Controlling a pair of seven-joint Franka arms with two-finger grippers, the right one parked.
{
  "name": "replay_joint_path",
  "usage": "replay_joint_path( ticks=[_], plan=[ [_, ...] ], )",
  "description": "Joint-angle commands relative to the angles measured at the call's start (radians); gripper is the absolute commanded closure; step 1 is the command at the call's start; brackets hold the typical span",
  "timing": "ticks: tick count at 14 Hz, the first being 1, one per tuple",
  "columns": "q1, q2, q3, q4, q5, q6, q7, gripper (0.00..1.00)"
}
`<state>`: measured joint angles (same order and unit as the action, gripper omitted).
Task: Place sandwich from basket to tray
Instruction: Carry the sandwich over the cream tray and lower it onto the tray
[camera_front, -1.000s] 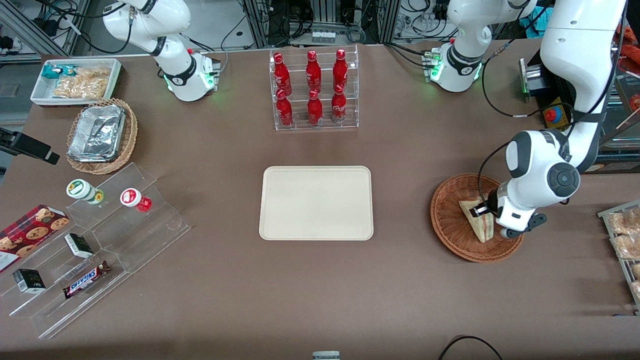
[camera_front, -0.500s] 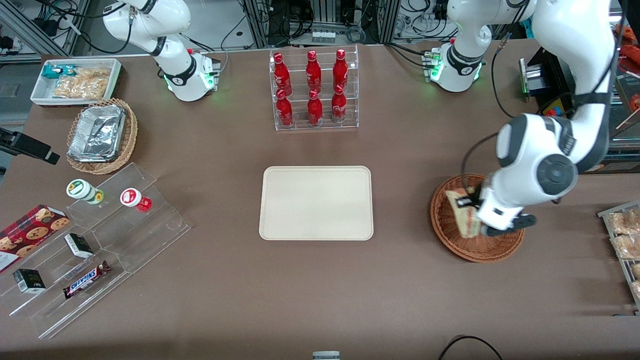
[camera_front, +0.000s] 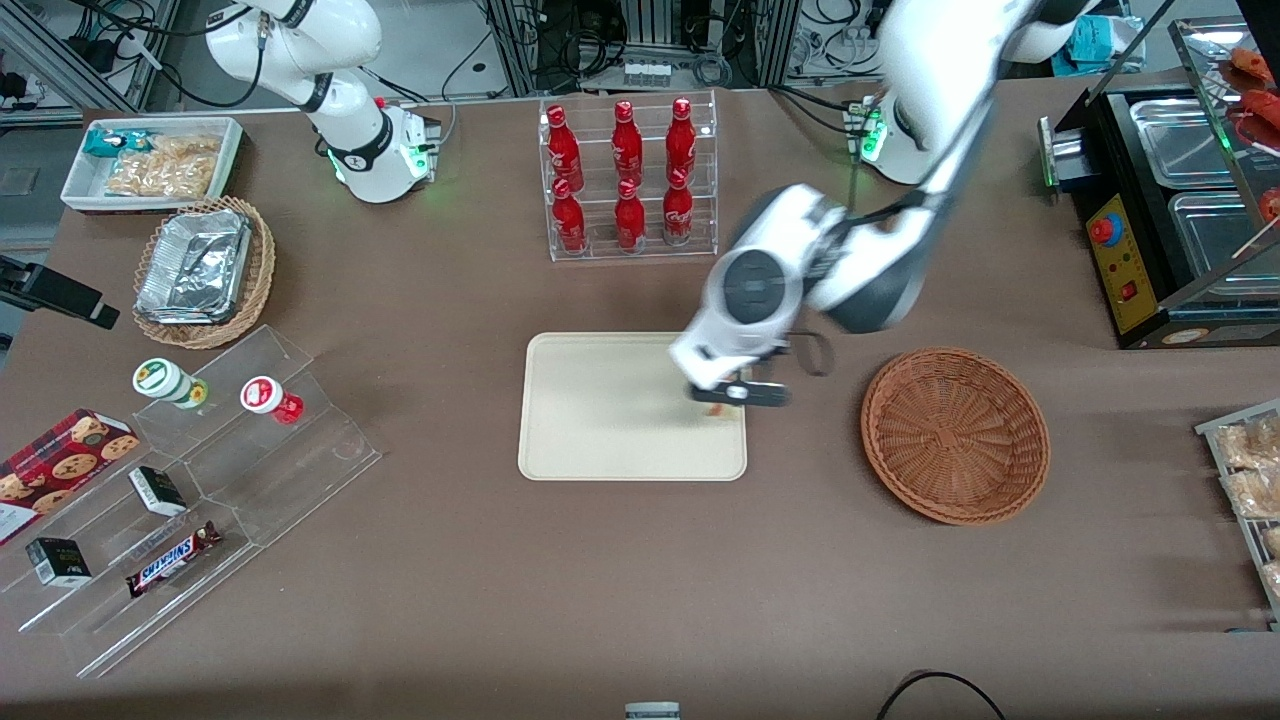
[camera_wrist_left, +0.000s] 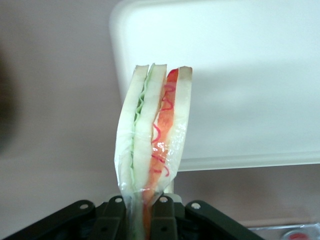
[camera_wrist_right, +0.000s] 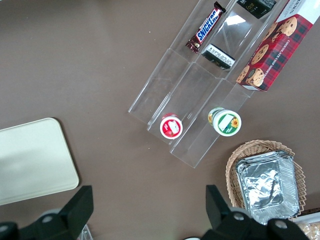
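Wrist view: sandwich (camera_wrist_left: 152, 135) in end effector (camera_wrist_left: 142, 212) (above tray (camera_wrist_left: 240, 75))

The sandwich (camera_wrist_left: 152, 135) showed pale bread with red and green layers under clear wrap. The black gripper (camera_wrist_left: 142, 212) hung above the cream tray (camera_front: 600, 420); the basket (camera_front: 955, 435) was reddish-brown weave.

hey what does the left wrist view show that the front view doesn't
Only the left wrist view shows the sandwich plainly, clamped in the tool, its layers on edge over the tray's rim. Only the front view shows the basket with nothing in it, and the cola bottles farther from the camera. Both show the tray.
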<state>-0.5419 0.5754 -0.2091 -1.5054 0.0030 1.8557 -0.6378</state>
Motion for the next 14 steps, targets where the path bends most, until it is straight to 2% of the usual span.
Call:
replay_joint_path(
  ticks=[1,3,6,7,8,9,12,14],
  plan=[
    [-0.078,0.183,0.017,0.220,0.005,-0.018,-0.071,0.85],
    [-0.089,0.242,0.017,0.278,0.003,0.025,-0.106,0.78],
    [-0.087,0.264,0.017,0.297,0.000,0.082,-0.180,0.72],
    [-0.081,0.264,0.017,0.297,-0.001,0.098,-0.200,0.65],
    [-0.079,0.267,0.019,0.300,-0.003,0.120,-0.224,0.47],
    [-0.079,0.265,0.020,0.300,0.005,0.131,-0.233,0.00],
    [-0.076,0.221,0.085,0.298,0.020,0.090,-0.220,0.00],
    [-0.012,0.138,0.109,0.298,0.014,-0.036,-0.124,0.00]
  ],
)
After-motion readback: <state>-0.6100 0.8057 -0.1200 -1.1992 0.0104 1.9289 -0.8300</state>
